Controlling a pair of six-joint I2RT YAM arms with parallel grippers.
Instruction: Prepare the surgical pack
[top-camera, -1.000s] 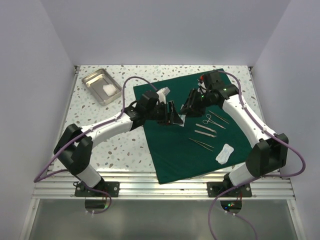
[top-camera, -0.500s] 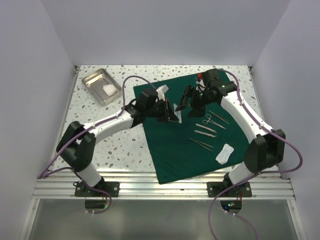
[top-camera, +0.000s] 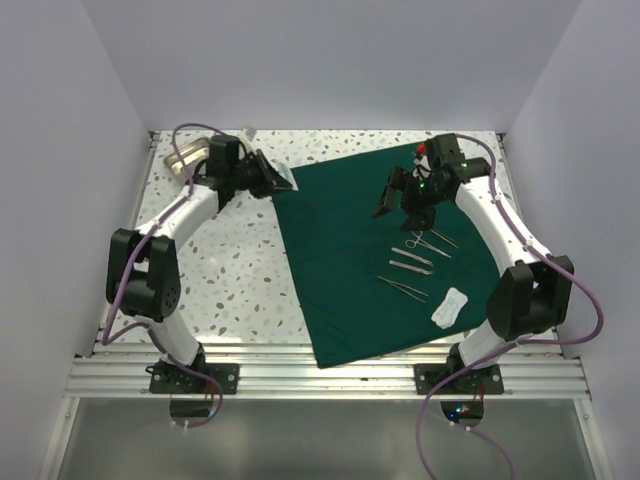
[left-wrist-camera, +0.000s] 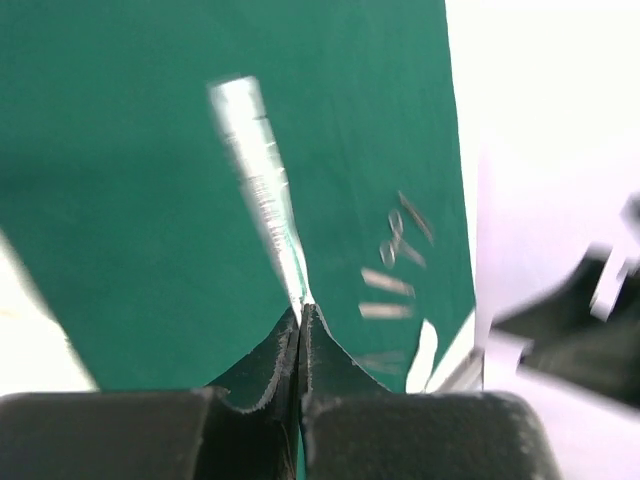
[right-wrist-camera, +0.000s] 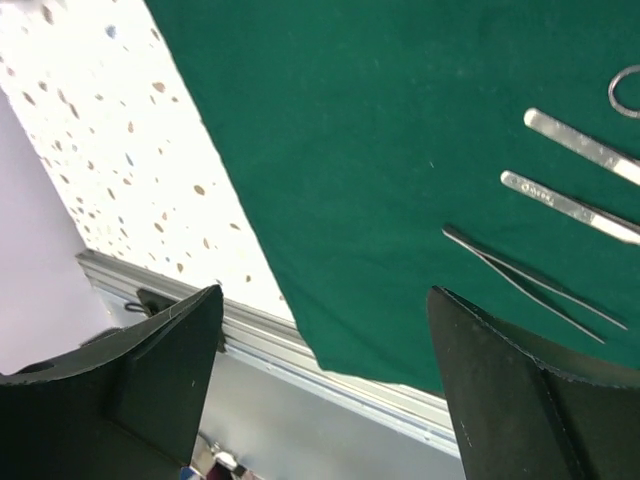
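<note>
— Where do we find the green drape (top-camera: 350, 260)?
— It lies spread flat on the speckled worktop (top-camera: 230, 270), right of the middle and a little skewed. Its near corner reaches the aluminium rail (top-camera: 300, 372) at the worktop's near edge.
— What do we see on it?
— A row of steel instruments (top-camera: 412, 262) toward its right side. A ring-handled instrument (top-camera: 416, 240) lies second farthest from us and fine tweezers (top-camera: 403, 287) nearest. A small white pad (top-camera: 452, 305) sits on the cloth near the right edge.
— How does the left claw (top-camera: 280, 180) stand?
— It is pressed together on a thin, pale, shiny strip (left-wrist-camera: 262, 180). The wrist view is blurred, so we cannot tell what the strip is. The claw hangs at the drape's far left corner, beside the steel tray (top-camera: 183, 160), which the arm partly hides.
— And the right claw (top-camera: 395, 205)?
— Its jaws are spread wide and hold nothing. It hovers over the far part of the drape, just beyond the instruments. Between its dark fingers (right-wrist-camera: 150, 380) we look down on green cloth, the tweezers and the speckled worktop.
</note>
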